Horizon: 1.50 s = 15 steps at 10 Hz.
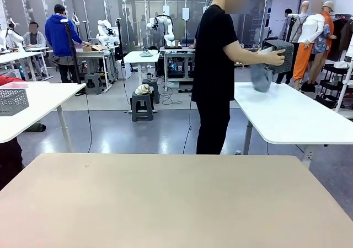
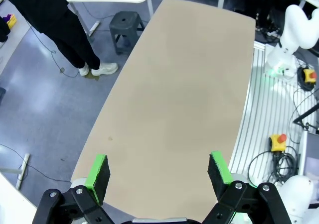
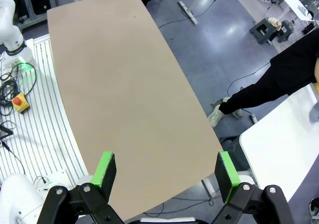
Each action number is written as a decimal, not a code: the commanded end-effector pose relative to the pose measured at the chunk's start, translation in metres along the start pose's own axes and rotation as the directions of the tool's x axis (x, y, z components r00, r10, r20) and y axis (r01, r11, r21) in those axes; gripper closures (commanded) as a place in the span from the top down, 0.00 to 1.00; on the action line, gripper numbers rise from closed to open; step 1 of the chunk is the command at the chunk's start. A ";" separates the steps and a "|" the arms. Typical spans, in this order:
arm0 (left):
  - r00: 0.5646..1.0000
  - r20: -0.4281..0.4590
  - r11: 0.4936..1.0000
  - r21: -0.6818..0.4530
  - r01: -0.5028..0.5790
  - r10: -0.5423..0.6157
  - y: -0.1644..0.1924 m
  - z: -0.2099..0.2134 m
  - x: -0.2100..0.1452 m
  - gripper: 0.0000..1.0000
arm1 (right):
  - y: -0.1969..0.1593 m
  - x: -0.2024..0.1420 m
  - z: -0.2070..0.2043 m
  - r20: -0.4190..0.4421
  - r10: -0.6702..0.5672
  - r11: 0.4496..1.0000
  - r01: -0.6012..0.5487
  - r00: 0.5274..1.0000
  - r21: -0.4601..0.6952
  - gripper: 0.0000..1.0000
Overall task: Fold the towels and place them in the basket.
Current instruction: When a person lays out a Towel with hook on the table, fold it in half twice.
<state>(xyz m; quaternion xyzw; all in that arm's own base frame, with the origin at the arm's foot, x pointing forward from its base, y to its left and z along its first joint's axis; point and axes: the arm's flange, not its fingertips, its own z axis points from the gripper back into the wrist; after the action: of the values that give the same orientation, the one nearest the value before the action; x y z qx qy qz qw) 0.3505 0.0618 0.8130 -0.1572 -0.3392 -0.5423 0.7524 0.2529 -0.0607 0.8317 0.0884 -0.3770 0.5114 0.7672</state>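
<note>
Front view: we see a person (image 1: 214, 66) in black standing beyond the far edge of the beige table (image 1: 176, 204), turned toward a white table (image 1: 287, 116) at picture right. The person's hand (image 1: 271, 57) grips the dark mesh basket (image 1: 282, 45), which is lifted in the air above the white table. A blue-grey towel (image 1: 261, 78) hangs just below the basket, over the far left end of the white table. We cannot tell whether the towel hangs from the hand or from the basket.

Left wrist view: we look down on the left gripper (image 2: 159, 170), its green-padded fingers (image 2: 98, 171) spread wide, with nothing between them. It hangs above the beige table, apart from the surface. The person's legs and pale shoes (image 2: 99, 69) stand on the floor beside the table's far edge, near a dark stool (image 2: 124, 27).

Right wrist view: we see the right gripper (image 3: 167, 170) likewise above the beige table, its fingers (image 3: 105, 168) spread wide and holding nothing.
</note>
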 end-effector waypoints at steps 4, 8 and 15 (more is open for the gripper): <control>0.998 -0.057 1.000 -0.008 -0.016 0.016 -0.004 0.006 0.002 1.00 | 0.000 0.000 -0.001 0.002 0.002 1.000 -0.002 1.000 0.003 1.00; 1.000 -0.026 1.000 -0.005 -0.006 0.006 -0.002 0.001 -0.003 1.00 | 0.000 0.000 -0.001 0.002 0.002 1.000 -0.002 1.000 0.003 1.00; 1.000 -0.026 1.000 -0.005 -0.006 0.006 -0.002 0.001 -0.003 1.00 | 0.000 0.000 -0.001 0.002 0.002 1.000 -0.002 1.000 0.003 1.00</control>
<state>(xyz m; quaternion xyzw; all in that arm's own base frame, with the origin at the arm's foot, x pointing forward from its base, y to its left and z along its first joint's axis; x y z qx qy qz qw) 0.3476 0.0635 0.8116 -0.1537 -0.3271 -0.5436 0.7576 0.2530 -0.0609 0.8316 0.0882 -0.3769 0.5109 0.7675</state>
